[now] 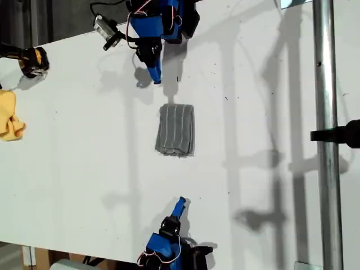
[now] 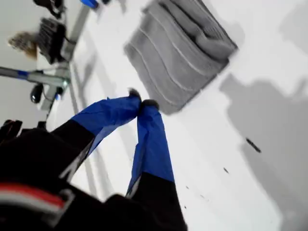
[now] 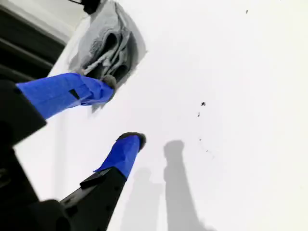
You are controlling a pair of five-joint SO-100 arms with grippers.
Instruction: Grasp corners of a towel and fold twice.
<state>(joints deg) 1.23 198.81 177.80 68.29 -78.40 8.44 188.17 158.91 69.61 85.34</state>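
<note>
Two blue pincers face each other across a white bench (image 1: 79,169), with the towel (image 1: 175,129) lying between them.

At the bench edge on the exterior view's left lies a crumpled yellow cloth (image 1: 8,117). Beyond it, near the corner at that view's upper left, sits a black and yellow object (image 1: 32,61) that is too small to identify.

Around the middle of the bench, my first pincer (image 1: 156,79) reaches in from the edge at the exterior view's top. Its two tips are pressed together with nothing between them, and they sit short of the towel without touching it.

The towel is grey with thin pale stripes. It is folded into a small thick rectangle, and its layered edges face the edge at the exterior view's bottom.

My second pincer (image 1: 181,201) comes in from that bottom edge, well apart from the towel. Its tips are spread wide, with only bare bench between them.

Along the exterior view's right side, a metal pole (image 1: 326,112) runs from top to bottom.
</note>
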